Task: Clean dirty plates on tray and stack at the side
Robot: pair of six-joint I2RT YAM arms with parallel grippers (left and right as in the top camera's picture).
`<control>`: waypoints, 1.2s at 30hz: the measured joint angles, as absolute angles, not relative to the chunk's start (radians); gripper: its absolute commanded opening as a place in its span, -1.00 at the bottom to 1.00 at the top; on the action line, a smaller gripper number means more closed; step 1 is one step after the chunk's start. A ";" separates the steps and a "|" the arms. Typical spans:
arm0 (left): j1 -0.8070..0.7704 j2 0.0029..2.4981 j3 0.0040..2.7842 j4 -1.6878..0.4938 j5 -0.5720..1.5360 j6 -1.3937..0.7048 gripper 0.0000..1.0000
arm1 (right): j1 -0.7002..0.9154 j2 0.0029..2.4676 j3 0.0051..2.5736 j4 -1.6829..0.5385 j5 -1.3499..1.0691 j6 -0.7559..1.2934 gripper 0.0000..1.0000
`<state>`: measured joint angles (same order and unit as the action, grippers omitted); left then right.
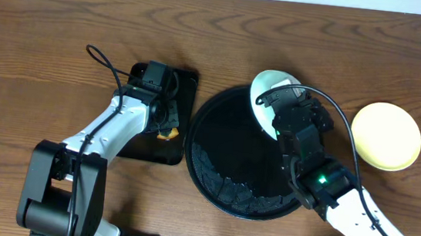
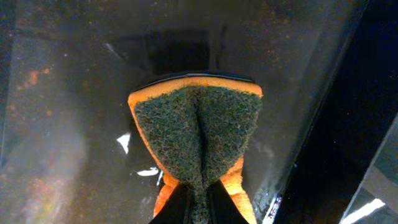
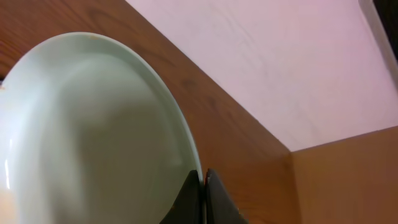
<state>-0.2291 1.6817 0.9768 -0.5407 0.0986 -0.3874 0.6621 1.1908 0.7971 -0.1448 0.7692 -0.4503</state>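
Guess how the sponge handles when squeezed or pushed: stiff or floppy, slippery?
Likely soft: the sponge is creased down its middle where the left gripper pinches it. Its coarse green face would probably drag rather than slide on the small black tray.

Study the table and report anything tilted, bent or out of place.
The pale plate stands tilted on edge, pinched at its rim by the right fingers, at the round tray's far rim. The sponge is folded in two by the left fingers.
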 measured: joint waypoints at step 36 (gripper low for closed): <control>-0.229 1.682 0.977 -0.543 0.099 -0.387 -0.85 | -0.317 1.299 0.797 -0.289 0.033 0.294 -0.98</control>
